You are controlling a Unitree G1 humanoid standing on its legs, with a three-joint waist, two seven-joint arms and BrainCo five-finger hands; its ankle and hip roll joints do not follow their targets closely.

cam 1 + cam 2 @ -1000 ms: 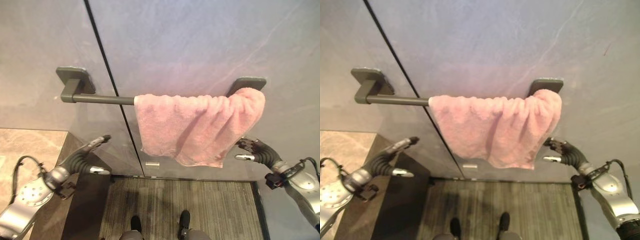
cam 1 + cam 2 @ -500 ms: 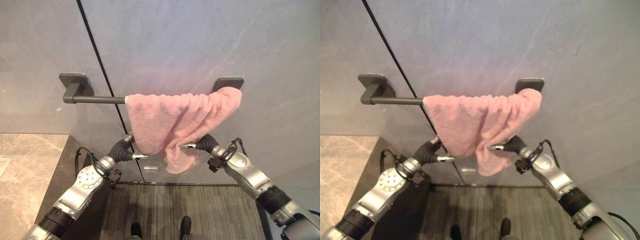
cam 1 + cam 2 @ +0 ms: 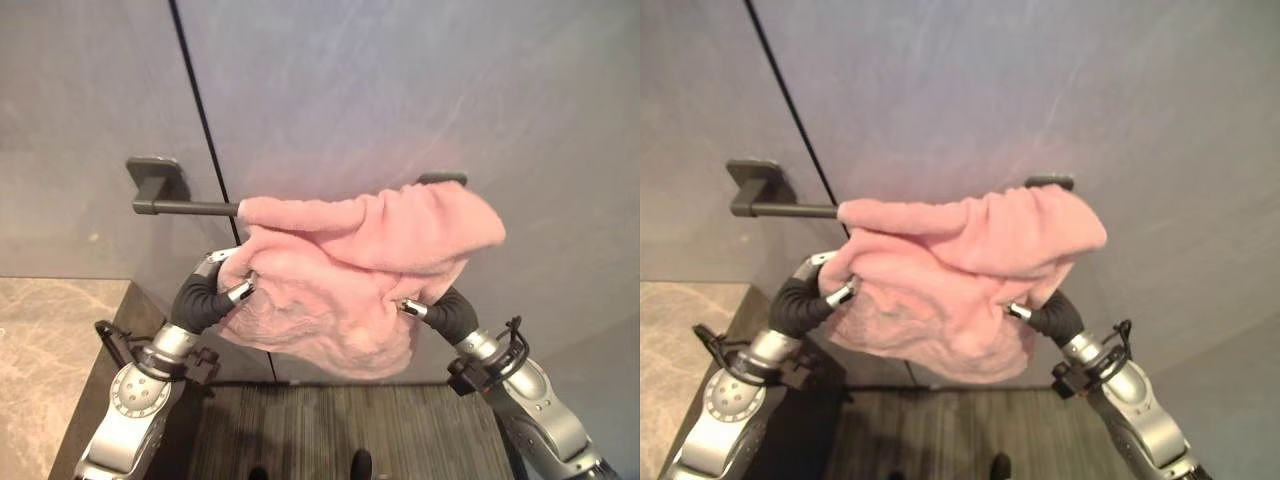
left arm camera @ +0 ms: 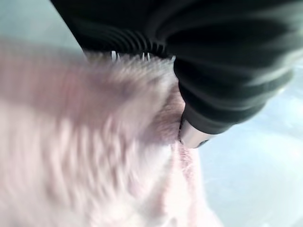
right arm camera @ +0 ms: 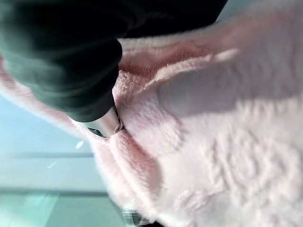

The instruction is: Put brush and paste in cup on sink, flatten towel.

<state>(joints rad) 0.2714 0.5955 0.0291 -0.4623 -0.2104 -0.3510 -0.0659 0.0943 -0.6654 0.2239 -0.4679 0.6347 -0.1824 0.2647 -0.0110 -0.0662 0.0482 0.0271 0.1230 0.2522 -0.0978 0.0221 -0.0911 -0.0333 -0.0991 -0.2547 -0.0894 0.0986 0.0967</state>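
The fluffy pink terry towel (image 3: 360,275) hangs bunched and rumpled over the dark grey metal wall rail (image 3: 185,207), its lower part gathered up into a thick, lumpy fold between the 2 hands. The left hand (image 3: 205,295) is at the towel's left edge, thumb and fingers pinched into the pile. The right hand (image 3: 440,312) is under the towel's lower right corner; its thumb presses into the cloth, the fingers buried in the folds, just closed on the towel. Behind lies a smooth grey wall (image 3: 400,90), with a beige stone counter (image 3: 45,350) beside the left arm.
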